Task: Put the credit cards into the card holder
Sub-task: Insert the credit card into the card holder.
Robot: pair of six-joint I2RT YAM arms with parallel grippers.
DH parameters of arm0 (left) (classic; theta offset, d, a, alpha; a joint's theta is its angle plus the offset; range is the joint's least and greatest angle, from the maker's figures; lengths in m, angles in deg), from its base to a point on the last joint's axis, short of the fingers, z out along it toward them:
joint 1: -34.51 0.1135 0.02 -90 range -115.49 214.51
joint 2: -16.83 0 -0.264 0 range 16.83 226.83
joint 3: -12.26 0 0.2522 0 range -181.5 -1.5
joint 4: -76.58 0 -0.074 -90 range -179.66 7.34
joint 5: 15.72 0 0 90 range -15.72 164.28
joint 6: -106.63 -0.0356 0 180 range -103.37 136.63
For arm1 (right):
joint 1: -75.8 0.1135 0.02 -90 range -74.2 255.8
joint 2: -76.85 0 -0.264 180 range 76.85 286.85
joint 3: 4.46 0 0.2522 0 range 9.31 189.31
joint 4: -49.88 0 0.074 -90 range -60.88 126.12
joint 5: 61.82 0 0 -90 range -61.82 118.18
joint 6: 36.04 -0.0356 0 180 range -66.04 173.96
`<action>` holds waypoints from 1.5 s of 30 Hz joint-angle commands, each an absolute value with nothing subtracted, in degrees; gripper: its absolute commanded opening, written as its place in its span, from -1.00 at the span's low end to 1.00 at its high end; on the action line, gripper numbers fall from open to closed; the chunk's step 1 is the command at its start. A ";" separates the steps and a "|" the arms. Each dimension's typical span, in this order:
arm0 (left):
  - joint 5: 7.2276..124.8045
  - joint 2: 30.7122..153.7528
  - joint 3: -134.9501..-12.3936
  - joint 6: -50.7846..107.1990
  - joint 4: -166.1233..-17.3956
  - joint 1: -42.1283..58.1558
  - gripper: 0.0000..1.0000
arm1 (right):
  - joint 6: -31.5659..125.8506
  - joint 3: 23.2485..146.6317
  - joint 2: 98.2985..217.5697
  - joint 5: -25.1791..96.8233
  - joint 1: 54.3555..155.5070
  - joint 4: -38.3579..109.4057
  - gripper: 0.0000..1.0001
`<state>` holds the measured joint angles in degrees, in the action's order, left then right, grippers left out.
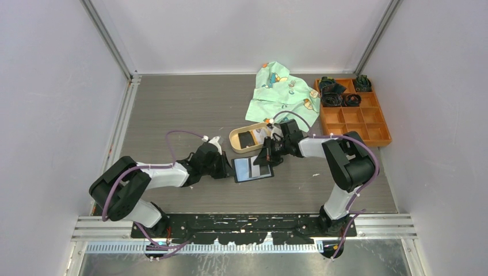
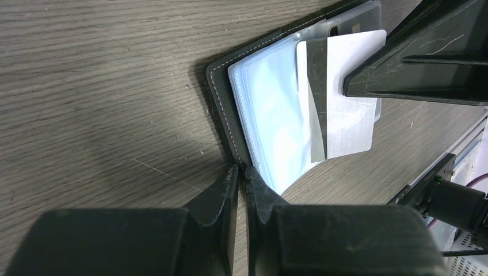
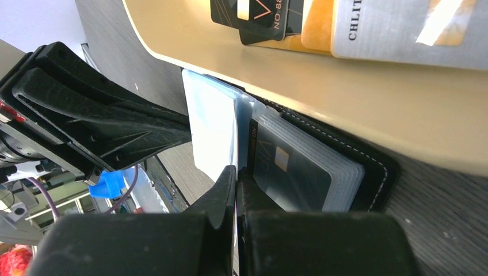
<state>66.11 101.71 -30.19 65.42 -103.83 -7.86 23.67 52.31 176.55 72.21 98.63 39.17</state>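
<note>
The black card holder (image 1: 250, 172) lies open on the table, its clear sleeves (image 2: 270, 115) fanned out. My left gripper (image 1: 229, 168) is shut on the holder's stitched left cover edge (image 2: 221, 109); its fingertips (image 2: 230, 184) pinch that edge. My right gripper (image 1: 266, 158) is shut on a white credit card with a grey stripe (image 2: 345, 92), held over the sleeves. In the right wrist view the jaws (image 3: 236, 171) pinch the white card (image 3: 214, 129) by its near edge. A dark card (image 3: 293, 172) sits in a sleeve of the holder (image 3: 374, 172).
A tan oval tray (image 1: 236, 144) holding more cards (image 3: 397, 29) stands just behind the holder. An orange compartment box (image 1: 354, 118) with dark items sits at the back right. A patterned green cloth (image 1: 282, 92) lies behind the tray.
</note>
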 commanded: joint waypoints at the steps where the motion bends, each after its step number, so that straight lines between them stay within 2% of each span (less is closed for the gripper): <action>1: 66.60 101.36 -30.88 64.00 -100.47 -8.14 -0.78 | 25.67 53.16 175.49 70.78 98.81 36.47 -0.98; 11: 66.15 101.40 -31.10 64.09 -100.64 -8.12 -0.80 | 24.84 53.64 174.69 66.22 98.81 32.03 -0.98; 30: 65.79 101.40 -30.73 64.53 -101.25 -8.14 -0.79 | 21.59 54.68 179.77 74.03 101.51 41.06 -0.98; 40: 66.26 91.58 -31.63 62.73 -95.70 -8.44 -0.58 | 23.08 56.53 180.98 73.81 101.55 38.95 -0.88; 45: 67.32 88.71 -34.17 63.05 -96.96 -12.77 -0.52 | 23.20 56.59 181.18 73.71 101.52 38.76 -0.87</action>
